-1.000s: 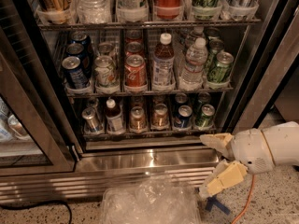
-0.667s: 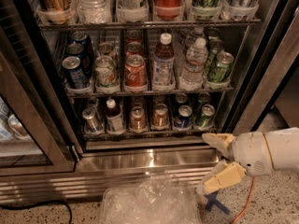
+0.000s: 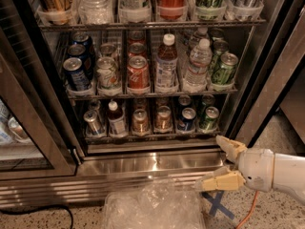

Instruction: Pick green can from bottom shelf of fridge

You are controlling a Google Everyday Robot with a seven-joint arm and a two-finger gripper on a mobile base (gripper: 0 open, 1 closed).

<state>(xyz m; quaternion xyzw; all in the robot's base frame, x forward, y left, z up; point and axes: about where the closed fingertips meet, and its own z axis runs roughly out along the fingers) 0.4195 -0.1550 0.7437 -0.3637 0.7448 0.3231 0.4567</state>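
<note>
Reach decides this. Our gripper (image 3: 220,165) hangs wide open and empty outside the fridge (image 3: 143,163), low by its steel sill. The green can (image 3: 208,119) stands upright near twelve o'clock from it, frontmost at the bottom shelf's (image 3: 143,136) right end.

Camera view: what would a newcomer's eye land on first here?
The fridge fills the frame, packed with drinks. At lower right the pincer hovers open in front of the fridge's base, just below the green can at the right end of the bottom shelf. Crumpled clear plastic lies on the floor.
</note>
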